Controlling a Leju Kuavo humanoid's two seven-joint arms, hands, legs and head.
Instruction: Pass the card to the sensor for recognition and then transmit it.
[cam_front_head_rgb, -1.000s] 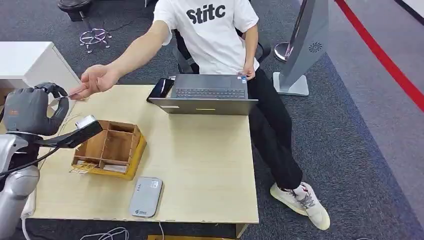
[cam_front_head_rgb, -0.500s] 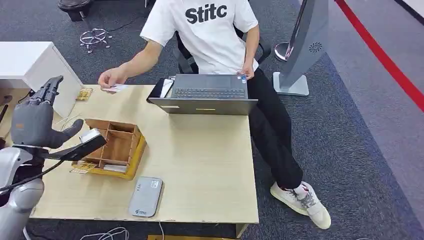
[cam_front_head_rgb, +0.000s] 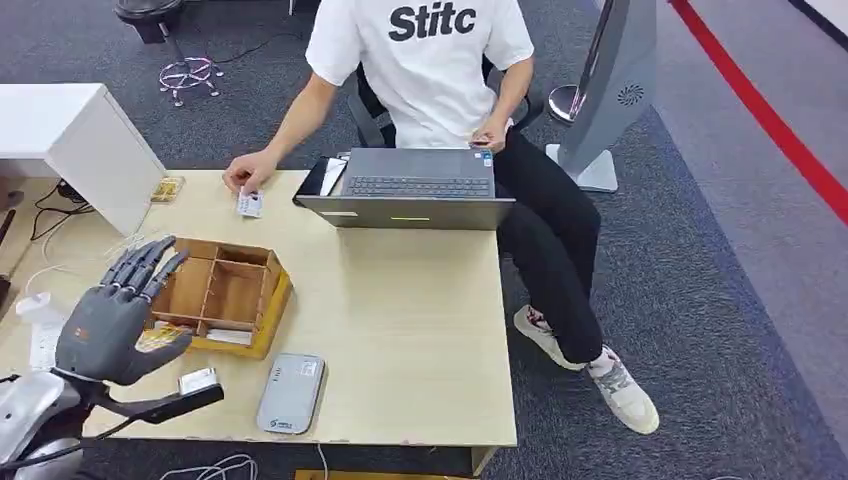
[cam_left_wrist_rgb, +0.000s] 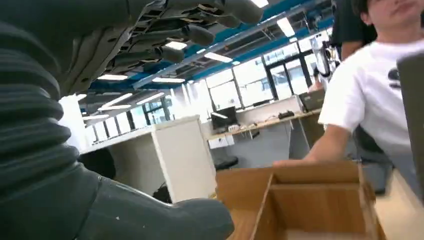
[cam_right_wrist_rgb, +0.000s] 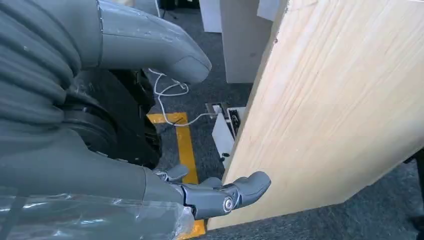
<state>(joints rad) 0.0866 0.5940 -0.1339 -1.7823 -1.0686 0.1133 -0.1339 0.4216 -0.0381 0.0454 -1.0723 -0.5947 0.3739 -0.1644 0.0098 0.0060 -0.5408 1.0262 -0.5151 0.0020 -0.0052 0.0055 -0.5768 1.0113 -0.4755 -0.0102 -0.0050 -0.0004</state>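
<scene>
The white card (cam_front_head_rgb: 250, 204) lies on the far side of the table (cam_front_head_rgb: 400, 330), left of the laptop, with a person's hand (cam_front_head_rgb: 246, 172) resting on its far edge. The grey card sensor (cam_front_head_rgb: 292, 392) lies flat by the table's near edge. My left hand (cam_front_head_rgb: 118, 322) hovers over the near left of the table, empty, fingers spread, just left of the wooden box (cam_front_head_rgb: 222, 294). The left wrist view has its thumb (cam_left_wrist_rgb: 150, 220) and fingers (cam_left_wrist_rgb: 195, 32) apart, with the box (cam_left_wrist_rgb: 310, 200) ahead. My right hand (cam_right_wrist_rgb: 75, 100) hangs empty beside the table edge (cam_right_wrist_rgb: 320, 110), fingers loose.
An open laptop (cam_front_head_rgb: 412, 188) and a dark phone (cam_front_head_rgb: 322, 176) sit at the far edge before the seated person (cam_front_head_rgb: 440, 70). A white cabinet (cam_front_head_rgb: 70, 130) stands at the left. Cables (cam_front_head_rgb: 50, 275) trail over the table's left side.
The person took the card from my left hand and laid it on the table by the laptop. My left hand opened and dropped toward the near left of the table.
</scene>
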